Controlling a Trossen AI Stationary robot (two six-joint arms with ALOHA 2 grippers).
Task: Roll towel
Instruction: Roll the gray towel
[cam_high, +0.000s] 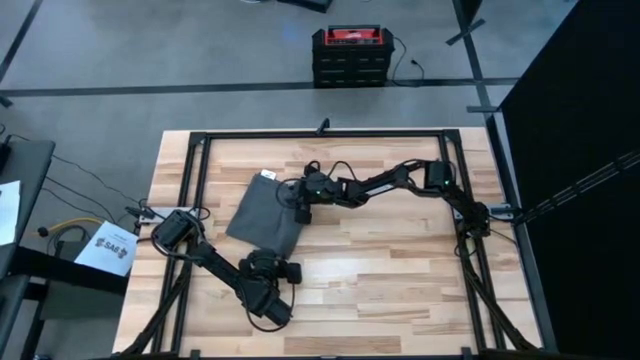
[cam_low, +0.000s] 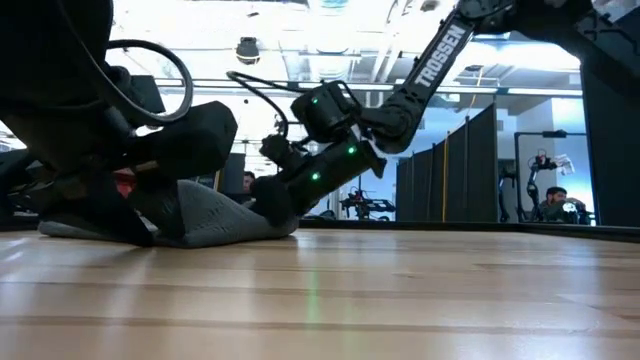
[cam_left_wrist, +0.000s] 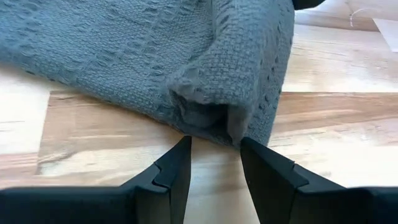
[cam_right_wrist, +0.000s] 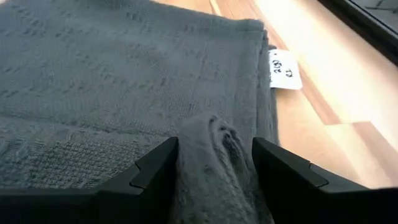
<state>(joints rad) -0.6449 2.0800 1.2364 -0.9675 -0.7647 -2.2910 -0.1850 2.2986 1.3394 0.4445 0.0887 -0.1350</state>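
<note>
Two tools are at the towel (cam_high: 262, 213), which lies on the wooden desk (cam_high: 400, 270) directly between them. The right tool (cam_right_wrist: 214, 163) is clenched on a raised fold of the cloth, a ridge of weave pinched up between its fingers, with the rest of the towel spread flat ahead of it. The left tool (cam_left_wrist: 214, 163) stands released, its fingers parted and not yet gripping, with a rolled-over corner of the towel just ahead of its tips. I judge the towel to be light and thoroughly soft: it humps and folds wherever it is pinched and holds no shape of its own, so a roll would slacken unless kept snug. The coarse weave should give the fingers good purchase, with little risk of slipping or damage. The best hold seems to be the thick doubled edge in front of the left tool, taken low against the desk, while the right tool keeps its ridge taut. The towel looks plain dark grey with a waffle-like texture, and a small white tag (cam_right_wrist: 284, 69) sticks out at the far edge beyond the right tool.
</note>
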